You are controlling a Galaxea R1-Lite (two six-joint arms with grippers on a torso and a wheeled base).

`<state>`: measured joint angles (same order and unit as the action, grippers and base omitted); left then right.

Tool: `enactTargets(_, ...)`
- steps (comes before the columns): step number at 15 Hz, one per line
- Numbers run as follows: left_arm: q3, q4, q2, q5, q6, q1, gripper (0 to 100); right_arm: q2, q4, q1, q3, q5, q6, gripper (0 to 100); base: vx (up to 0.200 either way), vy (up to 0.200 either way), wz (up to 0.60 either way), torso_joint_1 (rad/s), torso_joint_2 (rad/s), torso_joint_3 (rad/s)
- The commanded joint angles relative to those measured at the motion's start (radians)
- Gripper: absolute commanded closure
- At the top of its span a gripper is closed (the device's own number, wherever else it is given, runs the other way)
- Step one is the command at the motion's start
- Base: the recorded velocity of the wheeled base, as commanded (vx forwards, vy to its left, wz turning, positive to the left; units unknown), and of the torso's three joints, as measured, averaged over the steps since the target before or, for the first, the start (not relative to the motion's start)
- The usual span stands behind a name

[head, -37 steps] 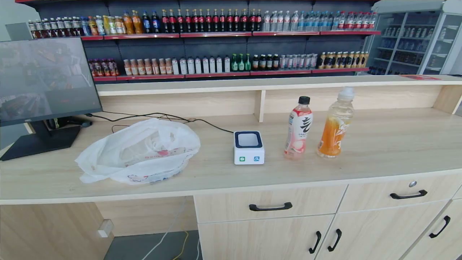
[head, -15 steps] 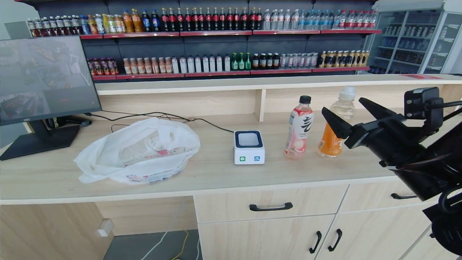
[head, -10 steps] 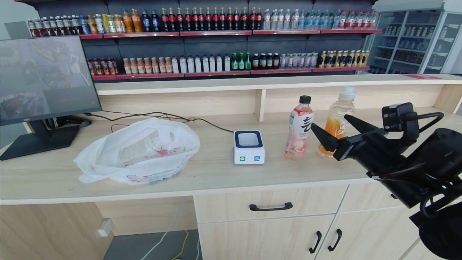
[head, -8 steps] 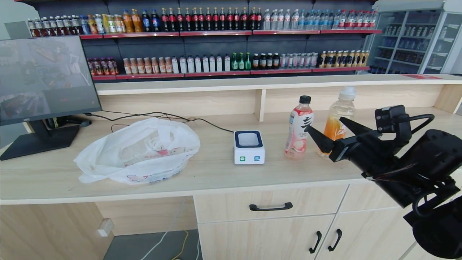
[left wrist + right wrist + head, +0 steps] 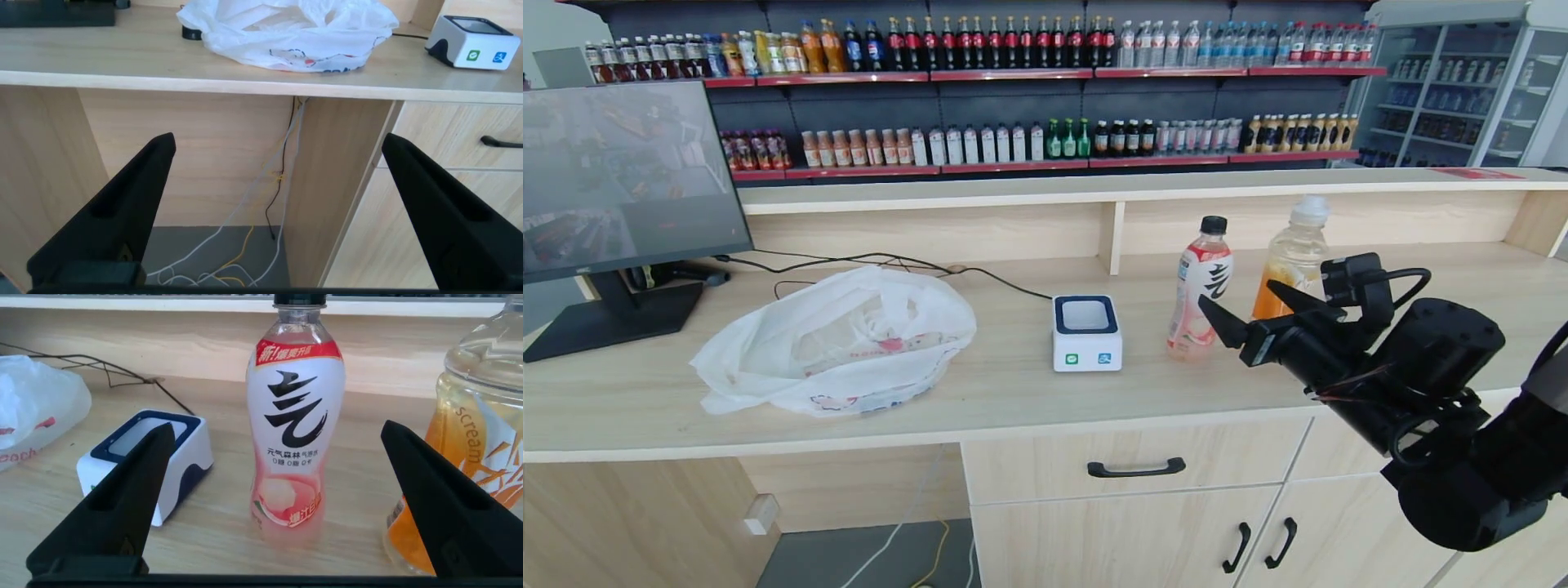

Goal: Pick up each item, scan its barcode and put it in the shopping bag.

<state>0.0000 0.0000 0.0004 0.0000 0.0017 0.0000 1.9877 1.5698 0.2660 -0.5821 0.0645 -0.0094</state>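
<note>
Pink bottle [image 5: 1199, 287]: upright on the counter [image 5: 1013, 392], right of the scanner [image 5: 1086, 333], just left of the orange bottle [image 5: 1289, 245].

Right gripper [image 5: 1235, 292]: fingers spread wide, holding nothing. In the right wrist view the pink bottle stands ahead of them, centred in the gap, untouched.

Bag [image 5: 837, 343]: crumpled, on the counter left of the scanner.

Left gripper [image 5: 278, 139]: fingers spread wide, empty, low before the counter front, below the bag.

A shop: drink-stocked shelves [image 5: 1013, 78] behind a checkout counter [image 5: 1029, 394] with a barcode scanner [image 5: 1086, 333] and monitor [image 5: 621, 180].
</note>
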Motion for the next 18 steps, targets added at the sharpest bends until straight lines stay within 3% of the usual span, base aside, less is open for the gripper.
enactTargets(1,0.000,0.000,0.000,0.000,0.000,0.000,0,0.043,0.001,0.001,-0.028,-0.012,0.006,0,0.000,0.000,0.00,0.000,0.00,0.000)
enactTargets(9,0.000,0.000,0.000,0.000,0.000,0.000,0,0.135,0.001,0.004,-0.093,-0.020,0.014,0,0.000,0.000,0.00,0.000,0.00,0.000)
enactTargets(13,0.000,0.000,0.000,0.000,0.000,0.000,0,0.194,0.001,0.058,-0.171,-0.132,0.054,0,0.000,0.000,0.00,0.000,0.00,0.000)
enactTargets(18,0.000,0.000,0.000,0.000,0.000,0.000,0,0.246,0.001,0.038,-0.231,-0.140,0.054,0,0.000,0.000,0.00,0.000,0.00,0.000)
